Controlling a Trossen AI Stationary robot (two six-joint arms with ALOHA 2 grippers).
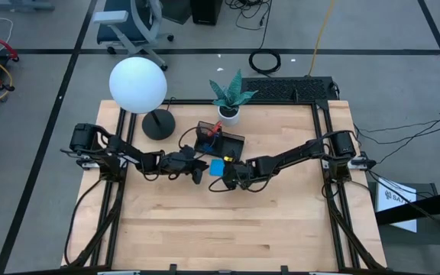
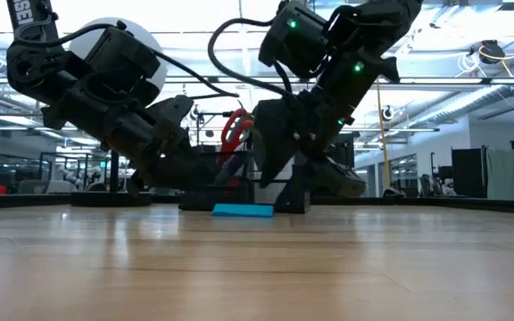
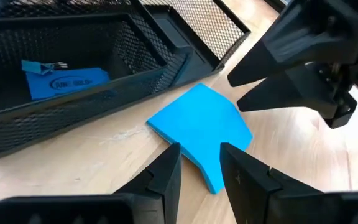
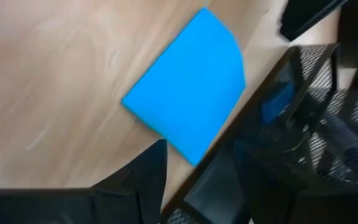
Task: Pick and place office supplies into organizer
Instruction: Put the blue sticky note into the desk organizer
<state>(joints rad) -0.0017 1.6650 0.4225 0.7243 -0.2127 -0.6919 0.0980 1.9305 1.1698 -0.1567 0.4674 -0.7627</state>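
- Grippers are meeting over the middle of the table in the high view: the left gripper is reaching in from the left and the right gripper from the right, with the pad lying on the wood between them, just in front of the organizer. Red scissors are already standing in the organizer, so part of the job looks done, while the pad is still waiting outside.
- Low view: the pad is lying flat on the table, held by neither arm, and the right gripper is hanging just above it with fingers parted. The scissors' red handles are poking up out of the organizer behind.
- Left wrist view: the left gripper is hovering with its fingers partly open and empty, straddling the near corner of the pad. The organizer's mesh tray is holding a small blue piece. The right gripper is showing opposite, also spread.
- Right wrist view: the right gripper is standing partly open and empty beside the pad, which is lying just beside the organizer's wall. Something blue is showing through the mesh.
- Pens are not showing clearly anywhere, so I cannot tell whether they are stowed; the pad, at least, is left to place.
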